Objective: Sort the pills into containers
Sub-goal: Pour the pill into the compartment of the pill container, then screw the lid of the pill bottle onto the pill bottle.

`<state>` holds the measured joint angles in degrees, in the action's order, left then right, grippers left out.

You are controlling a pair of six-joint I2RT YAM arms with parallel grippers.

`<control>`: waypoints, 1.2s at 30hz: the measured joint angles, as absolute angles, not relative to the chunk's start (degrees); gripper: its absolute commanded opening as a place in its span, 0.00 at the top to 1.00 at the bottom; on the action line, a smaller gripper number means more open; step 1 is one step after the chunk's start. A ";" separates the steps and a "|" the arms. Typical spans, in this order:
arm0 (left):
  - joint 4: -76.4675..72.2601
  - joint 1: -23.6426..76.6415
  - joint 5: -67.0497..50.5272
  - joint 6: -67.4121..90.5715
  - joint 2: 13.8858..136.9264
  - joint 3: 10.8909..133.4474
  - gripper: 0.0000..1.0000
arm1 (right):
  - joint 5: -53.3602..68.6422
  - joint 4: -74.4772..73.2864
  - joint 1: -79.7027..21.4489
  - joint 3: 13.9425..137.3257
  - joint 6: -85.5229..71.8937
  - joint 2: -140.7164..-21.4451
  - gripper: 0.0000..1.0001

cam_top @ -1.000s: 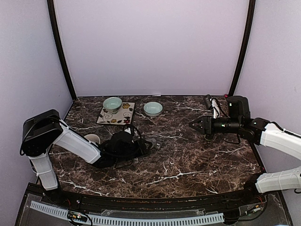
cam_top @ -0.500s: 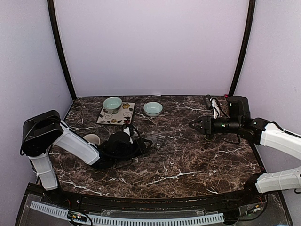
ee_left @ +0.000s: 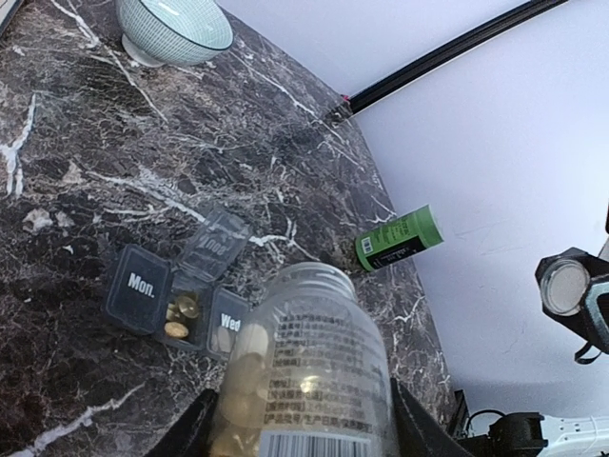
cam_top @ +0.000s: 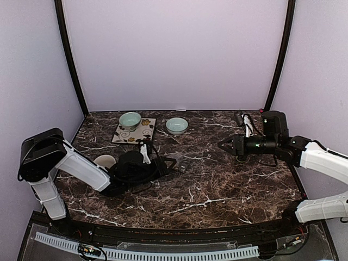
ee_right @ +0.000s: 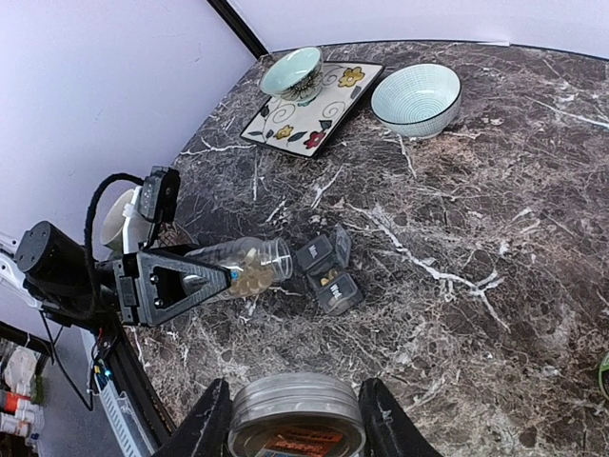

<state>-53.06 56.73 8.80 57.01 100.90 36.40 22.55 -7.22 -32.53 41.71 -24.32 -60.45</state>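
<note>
My left pincer point(ee_left: 300, 424) clamps a clear pill bottle point(ee_left: 314, 367), its open mouth tipped forward. The pill organiser point(ee_left: 179, 297) lies on the bench point(ee_left: 95, 143) at its ten o'clock, lids reading "Mon." and "Wed". My right pincer point(ee_right: 295, 424) is closed around a round lid point(ee_right: 297, 405).

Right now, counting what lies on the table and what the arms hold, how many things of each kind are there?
Teal bowls: 2
Floral plate: 1
Cream cup: 1
Pill organizer: 1
Bottles: 2, clear bottle in the left tool, green bottle standing upright
Round lidded item in the right tool: 1
Total: 8
</note>
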 measured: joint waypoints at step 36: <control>-64.77 48.42 -20.27 60.10 93.67 33.69 1.00 | 20.69 -7.49 -38.89 46.61 -27.42 -60.42 0.68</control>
<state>-64.77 48.42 -20.27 60.10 93.67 33.69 20.69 -7.49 -38.89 46.61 -27.42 -60.42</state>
